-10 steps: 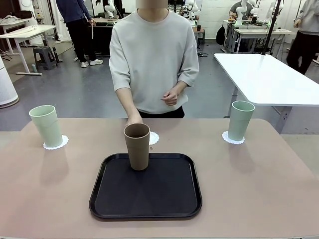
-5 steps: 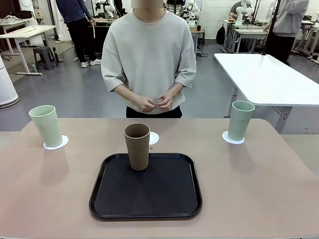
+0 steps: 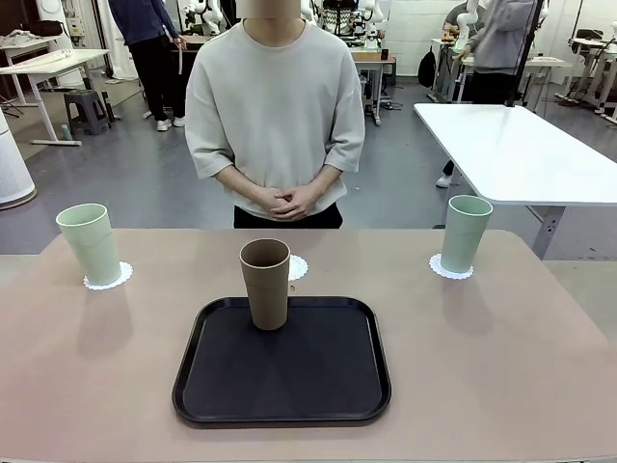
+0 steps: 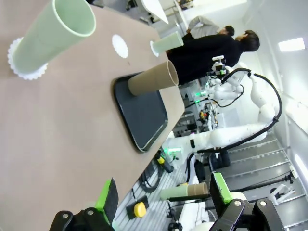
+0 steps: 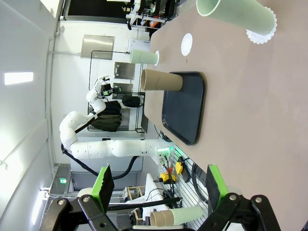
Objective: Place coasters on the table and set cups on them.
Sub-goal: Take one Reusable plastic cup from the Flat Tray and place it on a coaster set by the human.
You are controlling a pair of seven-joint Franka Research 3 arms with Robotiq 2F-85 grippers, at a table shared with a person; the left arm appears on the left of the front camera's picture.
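Observation:
The brown cup (image 3: 265, 283) stands upright at the far edge of the black tray (image 3: 281, 386) on the beige table (image 3: 501, 357). Just behind it a bare coaster (image 3: 298, 267) lies on the table. One mint cup (image 3: 89, 243) stands on a coaster (image 3: 109, 281) at the far left, another mint cup (image 3: 466, 232) on a coaster (image 3: 449, 271) at the far right. My left gripper (image 4: 163, 195) is open above the table's left end, with the near mint cup (image 4: 53, 36) and brown cup (image 4: 153, 78) ahead. My right gripper (image 5: 159, 185) is open, with the mint cup (image 5: 236, 17), brown cup (image 5: 161, 80) and bare coaster (image 5: 186, 44) ahead.
A person stands at the far side of the table with both hands (image 3: 284, 203) clasped at the waist, off the table. A white-topped table (image 3: 511, 145) stands behind at the right. Other people move about far back.
The person has drawn the hand back from the table near the bare coaster, clasped both hands and shifted slightly left. Cups, coasters and tray have not moved.

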